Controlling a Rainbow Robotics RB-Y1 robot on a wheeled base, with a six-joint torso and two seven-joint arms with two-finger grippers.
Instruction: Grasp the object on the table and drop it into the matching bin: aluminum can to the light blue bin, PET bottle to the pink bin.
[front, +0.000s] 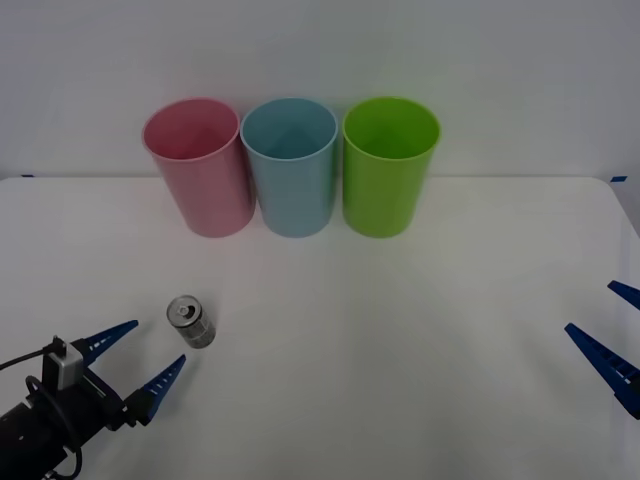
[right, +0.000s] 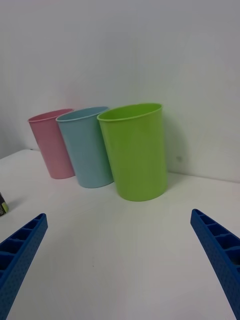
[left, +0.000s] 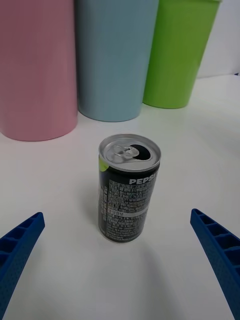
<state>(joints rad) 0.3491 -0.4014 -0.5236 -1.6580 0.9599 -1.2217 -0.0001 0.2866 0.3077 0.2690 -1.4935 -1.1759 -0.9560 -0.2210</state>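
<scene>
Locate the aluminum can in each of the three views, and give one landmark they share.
Front view: the aluminum can stands upright on the table, front left, just beyond the open left gripper.
Left wrist view: the can is centred between the blue fingers, its opened top showing.
Right wrist view: not identifiable.
Shared landmark: the light blue bin, the middle of three bins.

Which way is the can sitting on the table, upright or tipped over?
Upright. The aluminum can stands on its base on the table, pull-tab top facing up, ahead of the open left hand.
</scene>
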